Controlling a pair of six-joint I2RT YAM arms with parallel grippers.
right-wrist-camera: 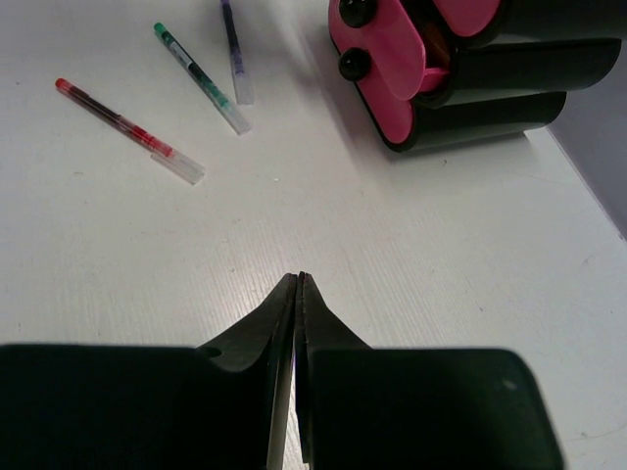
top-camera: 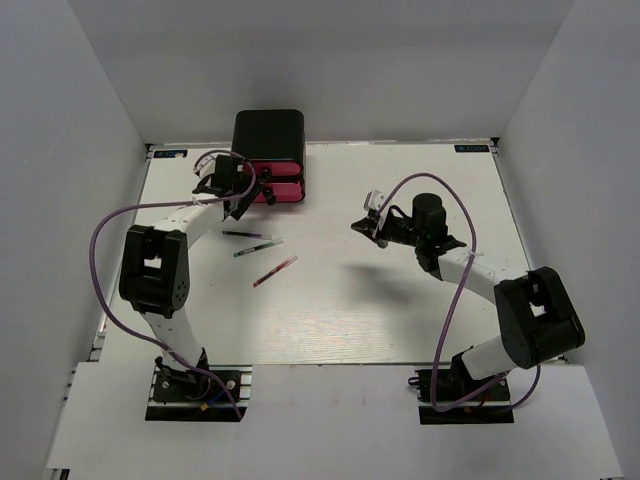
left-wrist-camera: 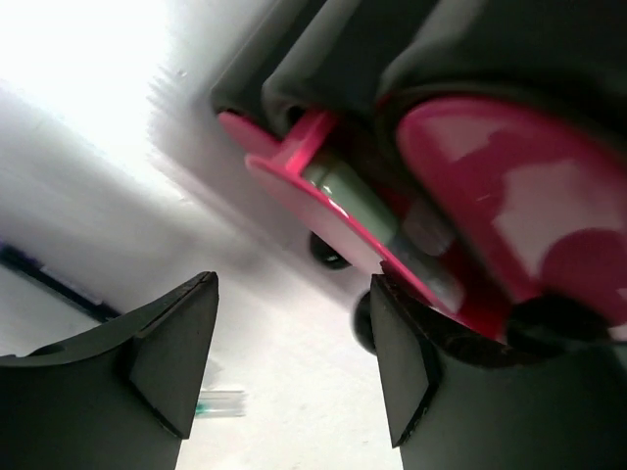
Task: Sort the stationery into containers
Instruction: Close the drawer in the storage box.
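The left gripper is spread wide, right up against the pink drawers; one stands open just ahead of it, a pale marker inside. The right gripper is pressed together, with the red pen, green pen and purple pen lying ahead to its left

The white table carries four items. A black box with rounded corners stands near the far edge, left of centre, its pink drawers facing the near side. Three thin pens lie flat just in front of it, apart from one another: a purple pen nearest the box, a green pen beside it, and a red pen further toward the near edge. The pens' clear ends appear to be caps.
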